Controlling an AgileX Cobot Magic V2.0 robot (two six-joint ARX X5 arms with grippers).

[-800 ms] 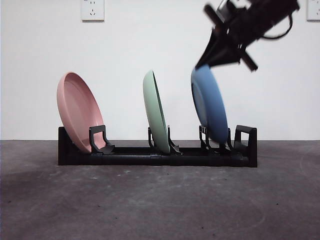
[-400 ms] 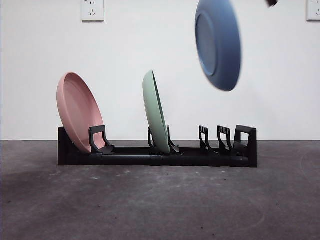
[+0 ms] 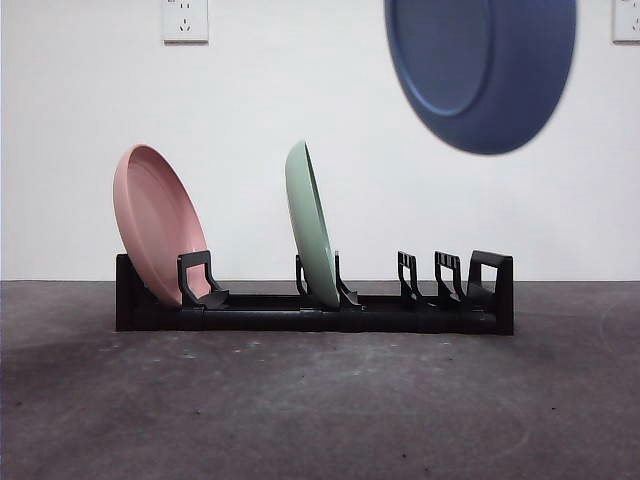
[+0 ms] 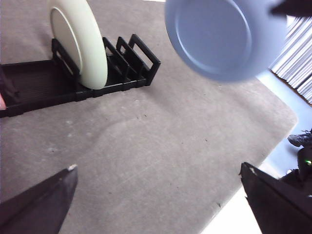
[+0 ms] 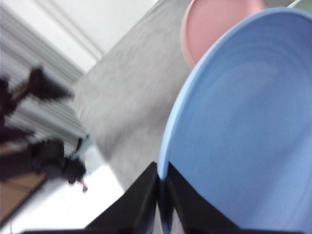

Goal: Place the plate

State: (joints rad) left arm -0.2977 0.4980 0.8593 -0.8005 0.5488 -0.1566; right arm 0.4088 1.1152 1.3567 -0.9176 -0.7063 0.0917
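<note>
While the front view shows only the blue plate (image 3: 481,70) hanging above the rack (image 3: 315,305), the right gripper (image 5: 162,195) (wrist view) pinches its rim; the left gripper (image 4: 161,200) waits, spread wide.

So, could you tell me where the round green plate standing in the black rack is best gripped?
Pinch the round green plate on its upper rim, coming from above. It stands nearly on edge in the black rack, so the thin rim faces up, with free space on both sides and its bottom edge caught between the rack's prongs.
</note>
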